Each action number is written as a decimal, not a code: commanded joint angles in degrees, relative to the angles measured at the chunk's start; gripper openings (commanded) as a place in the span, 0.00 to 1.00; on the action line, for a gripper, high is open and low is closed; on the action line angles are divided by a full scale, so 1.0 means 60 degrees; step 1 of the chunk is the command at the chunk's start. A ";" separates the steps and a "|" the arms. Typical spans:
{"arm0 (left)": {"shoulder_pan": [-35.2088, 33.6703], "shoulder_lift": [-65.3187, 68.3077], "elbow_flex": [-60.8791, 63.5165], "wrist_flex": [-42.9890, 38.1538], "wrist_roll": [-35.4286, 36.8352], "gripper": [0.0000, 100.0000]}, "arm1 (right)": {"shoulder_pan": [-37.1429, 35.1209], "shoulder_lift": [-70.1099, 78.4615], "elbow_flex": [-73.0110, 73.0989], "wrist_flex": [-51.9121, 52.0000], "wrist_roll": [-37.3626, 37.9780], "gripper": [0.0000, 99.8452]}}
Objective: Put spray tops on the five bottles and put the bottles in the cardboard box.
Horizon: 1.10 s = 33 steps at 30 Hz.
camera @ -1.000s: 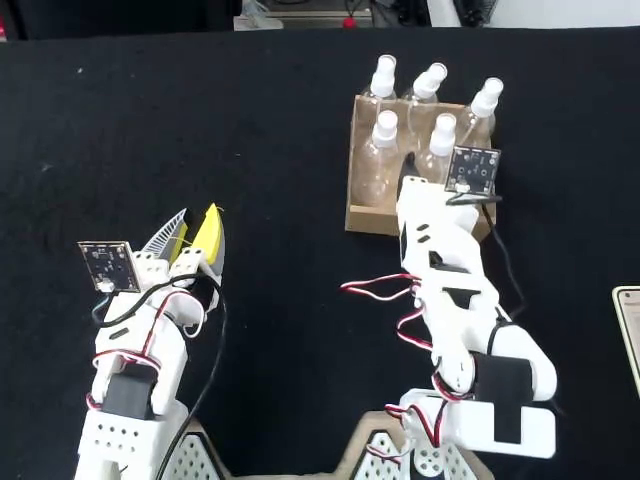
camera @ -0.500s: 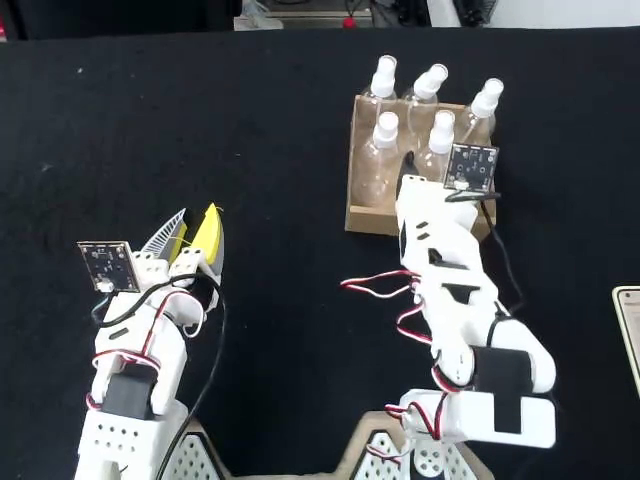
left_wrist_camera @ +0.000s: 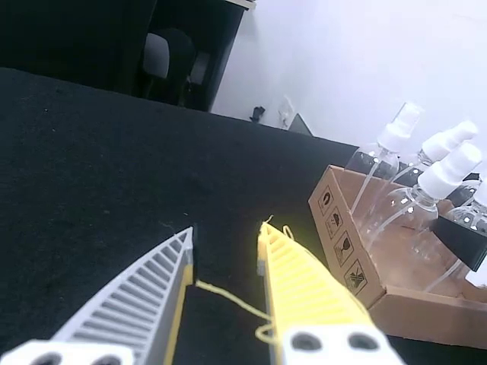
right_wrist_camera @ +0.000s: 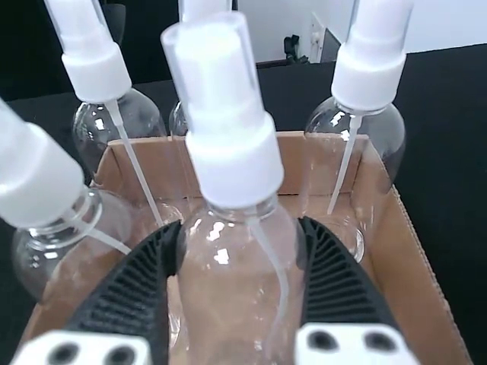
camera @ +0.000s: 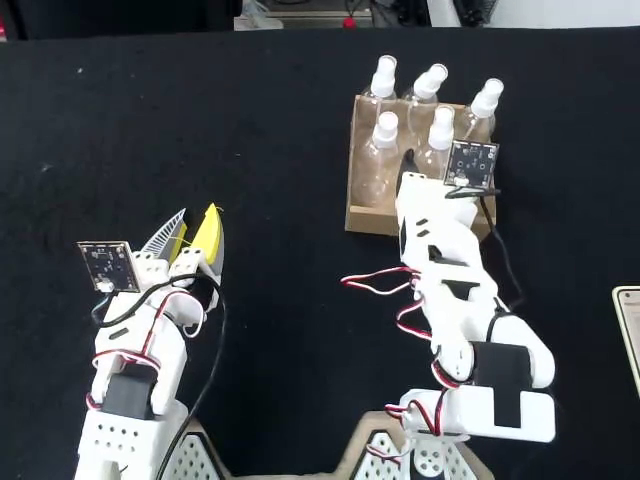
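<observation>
Black table (camera: 300, 120). Box (camera: 362, 215), 1 o'clock: five bottles (camera: 378, 160) upright inside, spray tops on. Right gripper (right_wrist_camera: 240, 232): pinching the bottle (right_wrist_camera: 221, 319) at the box's 5 o'clock. Left gripper (camera: 198, 210), 8 o'clock: jaws spread, above table.

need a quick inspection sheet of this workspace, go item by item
surface: black cloth table, flat.
job's things: five clear plastic bottles with white spray tops standing in the brown cardboard box.
clutter: pale flat object at the table's right edge.
pincers: right pincer closed against the nearest bottle in the box; left pincer open, empty.
cables: red and white wires on the right arm; black cable on the left arm.
surroundings: white wall behind.
</observation>
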 commanded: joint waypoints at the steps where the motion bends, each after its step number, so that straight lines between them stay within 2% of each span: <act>1: -0.0066 -0.0015 0.0212 0.0015 -0.0059 0.14 | -0.0029 -0.0037 -0.0271 0.0073 -0.0029 0.11; 29: -0.0066 -0.0015 0.0212 0.0015 -0.0059 0.14 | -0.0073 -0.0037 -0.0315 0.0088 -0.0029 0.11; 33: -0.0066 -0.0015 0.0212 0.0015 -0.0059 0.14 | -0.0278 -0.0037 -0.0286 0.0088 -0.0029 0.18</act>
